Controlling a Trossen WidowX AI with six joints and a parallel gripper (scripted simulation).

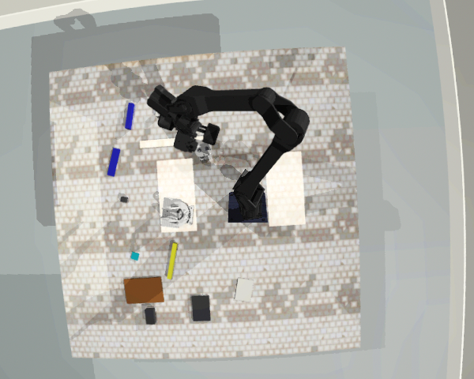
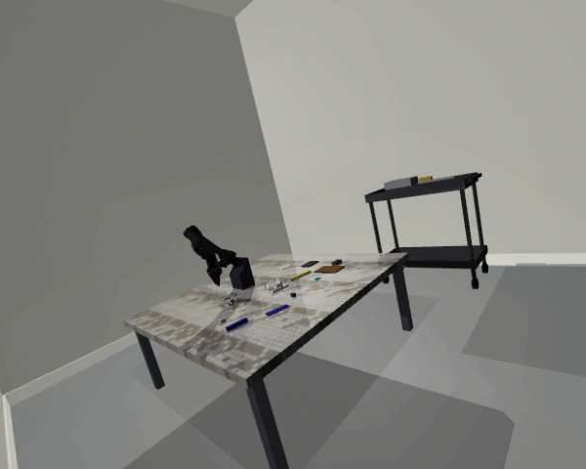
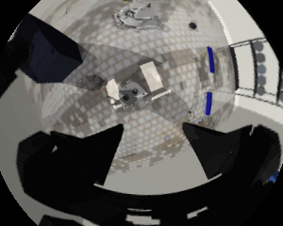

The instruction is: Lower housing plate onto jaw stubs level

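The housing plate, a small grey piece with two dark holes (image 1: 204, 151) (image 2: 229, 301) (image 3: 133, 90), lies apart from the jaw assembly, near the end of the white strip. My gripper (image 1: 198, 137) (image 2: 217, 283) (image 3: 153, 126) is open and empty. It is above the table, close to the plate in the overhead view; the wrist view shows the plate beyond the fingertips, a little left of the gap. The grey jaw assembly (image 1: 177, 213) (image 2: 275, 286) (image 3: 139, 16) sits on the left white pad. Its jaws and stubs are too small to tell apart.
A white strip (image 1: 156, 143) and two blue bars (image 1: 129, 116) (image 1: 113, 162) lie left of the plate. A yellow bar (image 1: 171, 260), cyan cube (image 1: 134, 256) and brown block (image 1: 144, 290) lie below the assembly. The navy arm base (image 1: 237, 214) stands to its right.
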